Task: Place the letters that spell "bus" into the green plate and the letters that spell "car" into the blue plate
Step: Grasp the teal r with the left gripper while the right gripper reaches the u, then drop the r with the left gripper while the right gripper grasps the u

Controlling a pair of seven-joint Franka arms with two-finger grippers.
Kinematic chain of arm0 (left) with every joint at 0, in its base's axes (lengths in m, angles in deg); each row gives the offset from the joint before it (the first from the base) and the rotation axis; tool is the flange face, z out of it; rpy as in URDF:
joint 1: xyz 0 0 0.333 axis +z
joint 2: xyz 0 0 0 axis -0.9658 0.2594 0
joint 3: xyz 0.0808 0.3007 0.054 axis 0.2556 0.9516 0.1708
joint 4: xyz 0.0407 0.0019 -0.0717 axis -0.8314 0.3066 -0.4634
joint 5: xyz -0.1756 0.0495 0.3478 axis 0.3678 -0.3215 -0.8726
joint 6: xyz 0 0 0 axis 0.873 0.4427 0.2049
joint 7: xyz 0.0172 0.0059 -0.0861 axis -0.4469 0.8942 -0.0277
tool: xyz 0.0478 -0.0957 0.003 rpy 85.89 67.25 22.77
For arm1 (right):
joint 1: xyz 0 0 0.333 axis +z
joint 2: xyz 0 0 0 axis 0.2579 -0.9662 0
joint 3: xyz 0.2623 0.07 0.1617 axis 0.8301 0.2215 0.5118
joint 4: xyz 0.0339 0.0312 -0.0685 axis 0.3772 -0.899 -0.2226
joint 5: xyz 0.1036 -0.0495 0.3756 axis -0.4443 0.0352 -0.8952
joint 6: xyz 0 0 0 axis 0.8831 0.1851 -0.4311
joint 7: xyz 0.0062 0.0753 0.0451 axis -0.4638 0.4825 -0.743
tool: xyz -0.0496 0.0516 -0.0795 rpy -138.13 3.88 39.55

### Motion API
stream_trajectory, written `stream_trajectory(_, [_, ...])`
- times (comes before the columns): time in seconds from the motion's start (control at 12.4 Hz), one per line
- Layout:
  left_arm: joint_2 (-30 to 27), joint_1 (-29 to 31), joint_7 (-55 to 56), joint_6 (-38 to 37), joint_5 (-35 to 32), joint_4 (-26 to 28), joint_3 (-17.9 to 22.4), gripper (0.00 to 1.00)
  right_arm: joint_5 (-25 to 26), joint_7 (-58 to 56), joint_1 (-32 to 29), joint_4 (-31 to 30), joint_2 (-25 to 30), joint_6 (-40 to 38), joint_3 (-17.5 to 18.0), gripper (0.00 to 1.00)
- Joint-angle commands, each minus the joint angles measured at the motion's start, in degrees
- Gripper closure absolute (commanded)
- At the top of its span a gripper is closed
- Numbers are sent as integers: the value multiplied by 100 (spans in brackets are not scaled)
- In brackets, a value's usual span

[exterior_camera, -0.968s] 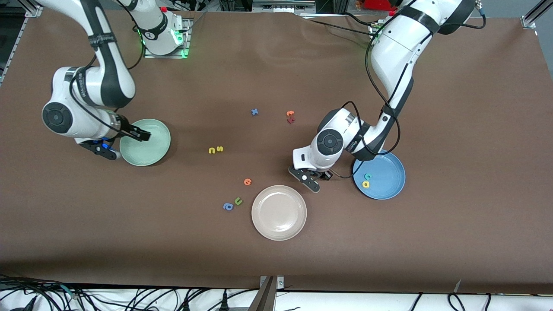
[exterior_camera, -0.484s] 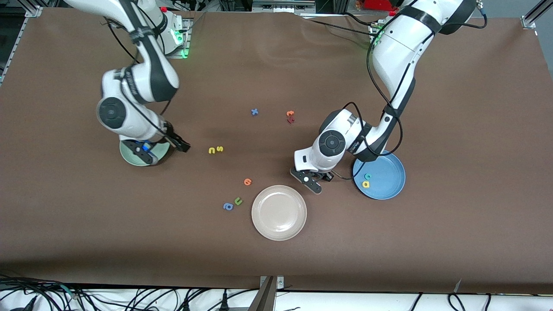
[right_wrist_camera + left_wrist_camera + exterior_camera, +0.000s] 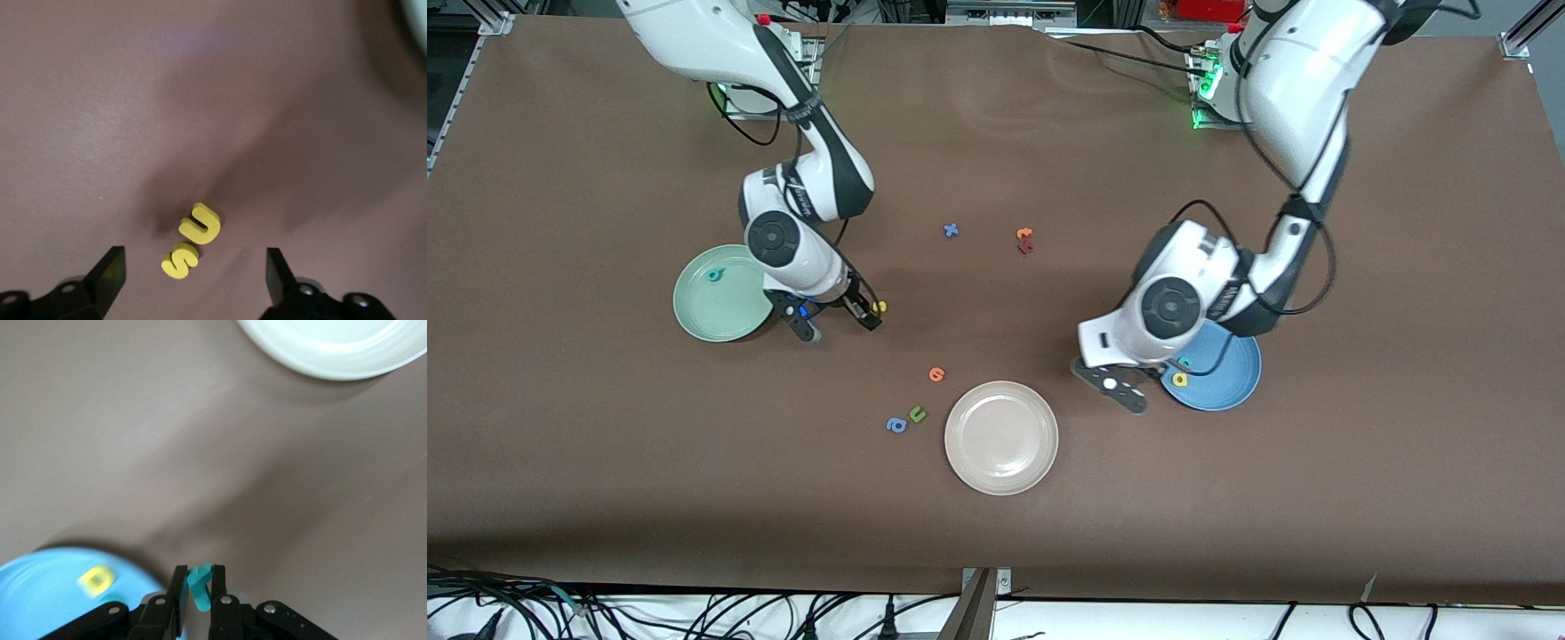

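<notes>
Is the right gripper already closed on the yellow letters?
No. The right gripper stands open, with the yellow u and yellow s lying untouched on the table between its fingers.

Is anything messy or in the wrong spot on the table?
Nothing is spilled or broken. The yellow u and yellow s lie on the table, touching, not yet in the green plate. The beige plate holds nothing, and a few spare letters lie scattered on the table between the plates.
</notes>
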Motion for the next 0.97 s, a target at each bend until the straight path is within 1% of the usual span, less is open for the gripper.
stream_trajectory(0.0, [-146,728,-573,-196,-129,161,-60,92,-1,75,22,-18,-51,57,-49,13])
stream_trajectory(0.16, [-111,906,-917,-231,-129,231,-43,83,44,31,22,-71,-33,57,-101,22])
stream_trajectory(0.24, [-120,1046,-1014,-248,-137,257,-43,53,105,31,14,-72,-33,57,-110,22])
stream_trajectory(0.32, [-163,1152,-1024,-379,-68,258,-60,1,114,40,14,-72,-33,66,-110,24])
stream_trajectory(0.4, [-329,1231,-1041,-694,-67,231,-78,0,114,40,14,-72,-42,75,-110,28])
stream_trajectory(0.65, [-717,1179,-1042,-1257,-14,196,-139,0,114,84,22,-89,-69,162,-102,29])
stream_trajectory(0.73, [-831,1197,-1024,-1294,3,161,-140,0,114,84,22,-142,-69,163,-102,29])
stream_trajectory(0.89, [-1321,1232,-753,-1364,213,161,-140,0,114,84,22,-194,-77,276,-93,29])
